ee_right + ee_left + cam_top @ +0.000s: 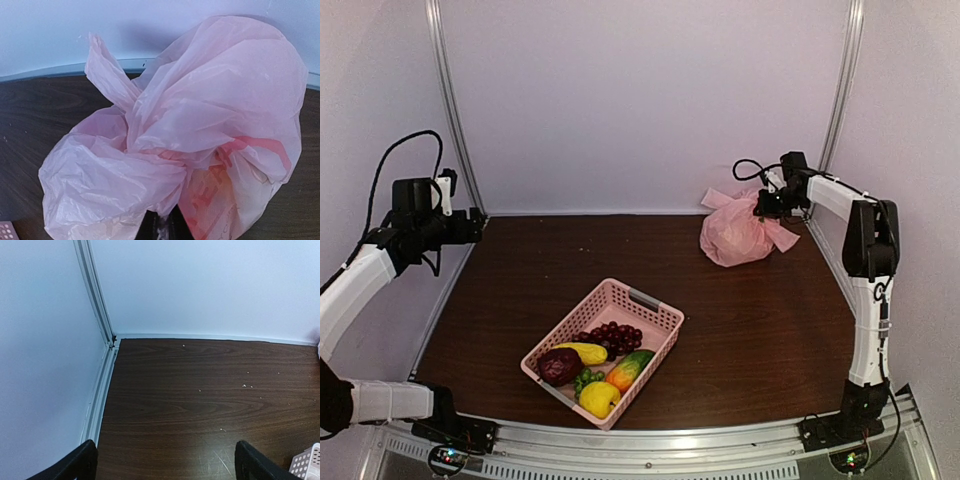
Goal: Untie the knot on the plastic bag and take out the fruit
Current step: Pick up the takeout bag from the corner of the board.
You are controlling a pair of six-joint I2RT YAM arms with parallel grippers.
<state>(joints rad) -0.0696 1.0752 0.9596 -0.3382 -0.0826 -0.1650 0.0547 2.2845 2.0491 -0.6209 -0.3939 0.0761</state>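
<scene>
plastic bag (735, 240), thin crinkly see-thru pink film, sits far right on the dark wood tabletop (750, 330) by the back wall (640, 100). Prob light, floppy, slippery & tears easy, so imo pinch right at the knot (134, 107), not the belly. Right gripper (159, 227) is narrow, nipping bag film. Left gripper (165, 465) gapes wide w/ nothing in it. Right wrist cam shows the knot + red print (210, 195), top cam just a pink lump.

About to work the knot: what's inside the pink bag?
Little shows. The bag is bunched shut at the knot; through the film only red print and a yellowish-orange patch show. What it is, or how much is in there, is hidden.
</scene>
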